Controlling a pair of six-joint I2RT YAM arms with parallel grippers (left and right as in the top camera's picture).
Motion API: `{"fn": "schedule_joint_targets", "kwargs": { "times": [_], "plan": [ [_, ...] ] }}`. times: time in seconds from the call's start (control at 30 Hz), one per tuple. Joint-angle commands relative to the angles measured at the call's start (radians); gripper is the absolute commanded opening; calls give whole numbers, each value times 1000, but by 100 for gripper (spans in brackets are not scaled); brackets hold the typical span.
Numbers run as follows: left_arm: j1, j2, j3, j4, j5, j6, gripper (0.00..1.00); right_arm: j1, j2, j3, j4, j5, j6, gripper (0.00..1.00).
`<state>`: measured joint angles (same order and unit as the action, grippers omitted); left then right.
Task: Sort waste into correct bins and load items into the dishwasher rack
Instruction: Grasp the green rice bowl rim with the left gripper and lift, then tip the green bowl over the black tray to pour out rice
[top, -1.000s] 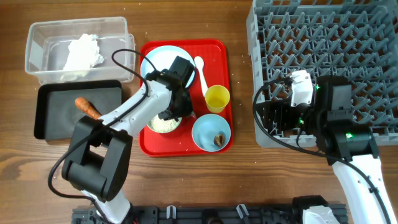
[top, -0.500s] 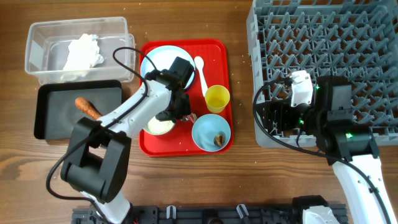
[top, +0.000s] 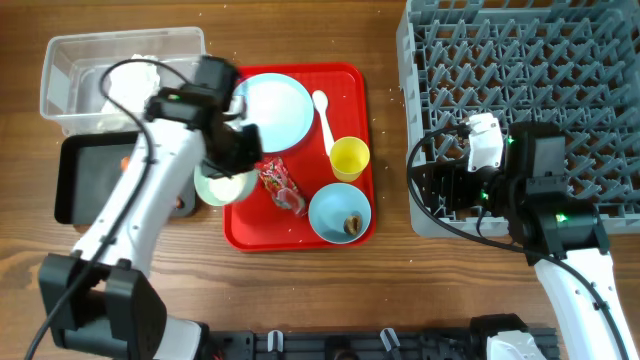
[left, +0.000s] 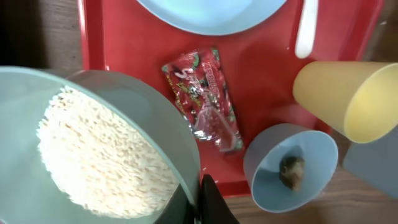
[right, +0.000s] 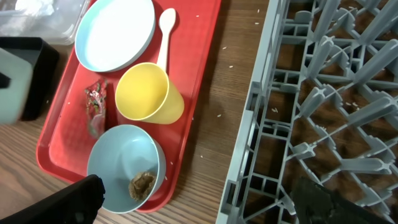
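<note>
My left gripper (top: 240, 168) (left: 199, 200) is shut on the rim of a pale blue-green bowl (top: 222, 188) (left: 124, 93) full of white rice (left: 99, 155). It holds the bowl over the left edge of the red tray (top: 345, 85), beside the black tray (top: 95, 185). The red-and-white wrapper (top: 280, 187) (left: 205, 99) lies on the red tray with the blue plate (top: 272, 108), white spoon (top: 322, 112), yellow cup (top: 349, 158) and the second bowl (top: 335, 205) holding the brown lump (top: 352, 224). The napkin (top: 128, 78) lies in the clear tub (top: 70, 60). The carrot (top: 127, 163) is mostly hidden by my arm. My right gripper (top: 440, 185) (right: 205, 202) is open and empty at the rack's (top: 530, 60) front-left corner.
Loose rice grains lie on the red tray and on the wood between the tray and the rack. The rack fills the right side of the table. The left arm reaches across the black tray and the tub's front wall.
My left gripper has lifted the rice bowl off the red tray and carried it left toward the black tray, uncovering the wrapper. The right arm has not moved.
</note>
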<state>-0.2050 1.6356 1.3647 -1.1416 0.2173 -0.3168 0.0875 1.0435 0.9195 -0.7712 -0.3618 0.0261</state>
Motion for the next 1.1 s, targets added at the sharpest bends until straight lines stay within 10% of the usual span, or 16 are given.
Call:
{"fn": "schedule_joint_targets", "kwargs": {
  "times": [0.0,0.4,1.07],
  "plan": [
    [171,-26,16,-3,223,216,4,5,2,21,0,6,7,100],
    [677,70,13,0,828,628,4,5,2,21,3,6,8,100],
    [958,214,8,-43,1148,653,4,5,2,21,0,6,11,100]
  ]
}}
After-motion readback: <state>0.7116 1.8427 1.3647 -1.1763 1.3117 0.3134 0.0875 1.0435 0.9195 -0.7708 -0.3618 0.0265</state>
